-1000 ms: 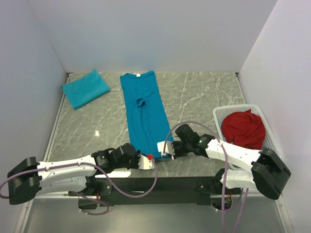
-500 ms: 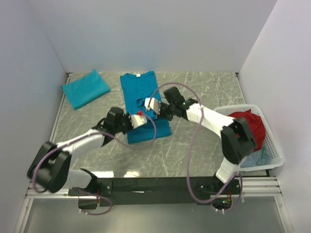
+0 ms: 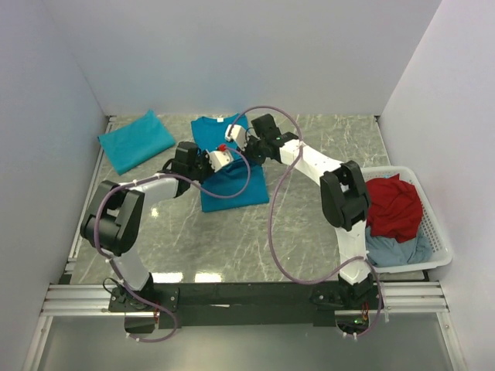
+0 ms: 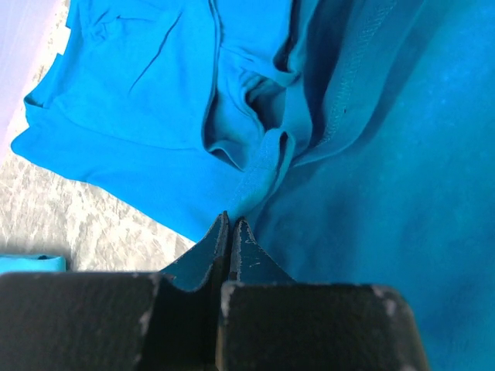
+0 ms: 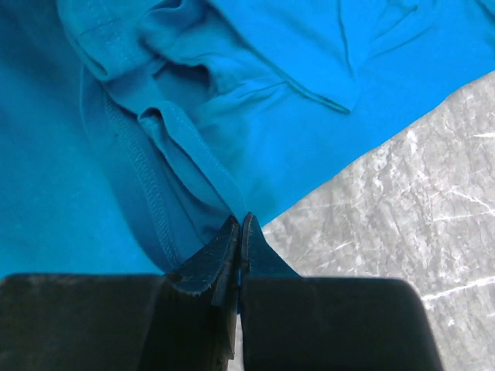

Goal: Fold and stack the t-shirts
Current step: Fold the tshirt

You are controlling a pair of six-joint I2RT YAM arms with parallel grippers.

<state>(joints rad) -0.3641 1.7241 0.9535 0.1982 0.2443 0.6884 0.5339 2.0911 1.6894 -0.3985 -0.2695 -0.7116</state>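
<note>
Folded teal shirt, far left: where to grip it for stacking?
The folded shirt lies flat and tilted, so only an edge offers a pinch. Probably take its right corner, coming in low from the right; that corner is nearest the left gripper, which, like the right gripper, is shut on the other t-shirt.

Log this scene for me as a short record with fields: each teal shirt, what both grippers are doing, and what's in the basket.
shirt in work: teal t-shirt, mid-table, near end doubled over toward the collar
left gripper: fingers shut on a bunched edge of the teal t-shirt
right gripper: fingers shut on the same shirt's hem, beside bare marble table
folded t-shirt: far left corner, apart from both arms
white basket: right side, holds a red cloth and a blue-grey cloth
</note>
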